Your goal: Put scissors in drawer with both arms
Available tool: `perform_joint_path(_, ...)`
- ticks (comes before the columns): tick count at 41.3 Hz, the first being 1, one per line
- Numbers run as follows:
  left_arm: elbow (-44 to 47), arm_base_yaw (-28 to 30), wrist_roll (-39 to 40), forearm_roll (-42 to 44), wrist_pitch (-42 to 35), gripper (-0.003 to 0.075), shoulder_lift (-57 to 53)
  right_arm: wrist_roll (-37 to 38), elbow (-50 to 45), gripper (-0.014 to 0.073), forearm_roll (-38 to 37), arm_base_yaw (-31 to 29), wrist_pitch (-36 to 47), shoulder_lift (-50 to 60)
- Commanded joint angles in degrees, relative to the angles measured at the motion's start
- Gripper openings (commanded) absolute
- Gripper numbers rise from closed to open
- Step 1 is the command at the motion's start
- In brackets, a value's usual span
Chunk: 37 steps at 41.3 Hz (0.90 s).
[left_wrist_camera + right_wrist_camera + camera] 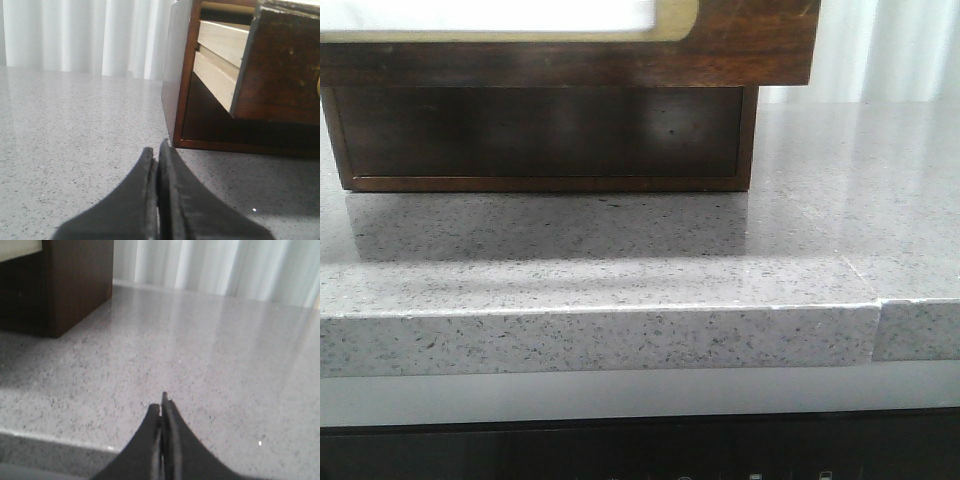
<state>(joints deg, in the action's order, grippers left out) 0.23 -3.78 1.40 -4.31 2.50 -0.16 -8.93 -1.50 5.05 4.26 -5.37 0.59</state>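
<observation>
1. The left gripper (158, 150) has its two dark fingers pressed together with nothing between them. It sits low over the grey speckled countertop (75, 150), near the left front corner of the dark wooden cabinet (176, 75).

2. The right gripper (162, 407) is likewise pinched closed and empty. It hangs over the counter close to the near edge, with the cabinet's right side off to its left.

3. The drawer (740, 45) stands pulled out toward the near side, overhanging the cabinet's open lower bay. The pale patch on its front face shows at the top of the front view.

4. The scissors are not visible in any view. They may already lie inside the drawer, but its floor is hidden from every camera, so this cannot be confirmed.

5. On progress: the drawer is open, both grippers are empty and clear of it. Either the scissors are already dropped in and closing the drawer remains, or they are yet to be fetched from out of view. The pictures do not settle which.

6. The left wrist view alone shows the drawer's pale side boards (220, 55) and its scratched dark front panel from the side. The front view alone shows a seam in the counter's near edge (600, 335) at the right. The right wrist view adds only bare counter and white curtains (225, 265) at the far side.
</observation>
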Motion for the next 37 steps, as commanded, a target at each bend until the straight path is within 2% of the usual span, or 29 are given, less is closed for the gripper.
perform_joint_path(1,1.5,-0.5,0.4,0.0,-4.7,-0.002,-1.0,-0.1,-0.1,-0.0069,-0.7,-0.3,5.7,0.9)
perform_joint_path(13,1.5,-0.5,0.4,0.0,-4.7,-0.002,-1.0,0.2,-0.1,-0.0069,-0.9,-0.3,6.4,0.9)
perform_joint_path(21,1.5,-0.5,0.4,0.0,-4.7,-0.002,-1.0,8.9,-0.1,-0.0067,-6.8,-2.1,8.9,0.9)
perform_joint_path(37,1.5,-0.5,0.4,-0.1,-4.7,-0.002,-1.0,11.8,-0.1,-0.0067,-5.0,-2.3,8.3,1.0)
